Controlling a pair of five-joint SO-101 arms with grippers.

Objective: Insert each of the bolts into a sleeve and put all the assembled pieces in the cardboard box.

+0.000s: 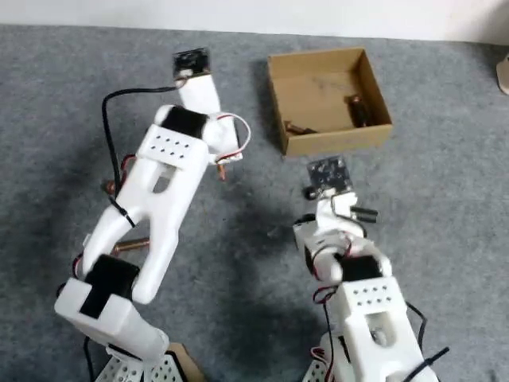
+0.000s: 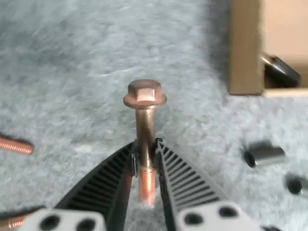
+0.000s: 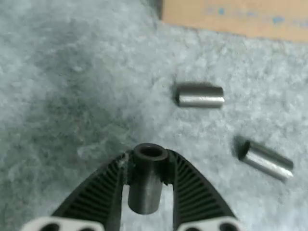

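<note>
Two parts are gripped at once. The copper bolt (image 2: 144, 115) stands between the ribbed fingers of the left tool (image 2: 144, 150), which is closed on its shank. The flanged hex head is clear of the fingertips and the threaded end sits back between the fingers. In the high view that bolt is left of centre in the upper half of the frame, above the grey surface (image 1: 445, 255) and to the left of the cardboard box (image 1: 338, 140). The dark sleeve (image 3: 147, 180) is pinched between the fingers of the right tool (image 3: 147, 161), its open bore facing the camera; this tool belongs to the arm at the lower right of the high view. Two loose sleeves lie flat on the surface beyond it, one (image 3: 200, 95) nearer the box wall and the other (image 3: 265, 160) apart from it. The box stands open at the upper right of the high view with two assembled pieces inside, one (image 1: 298, 127) near its lower left corner and one (image 1: 355, 110) toward its right wall. A spare bolt (image 1: 131, 247) lies on the surface at the left of the frame, partly under the left arm, and another copper end (image 1: 110, 188) shows higher up beside that arm
</note>
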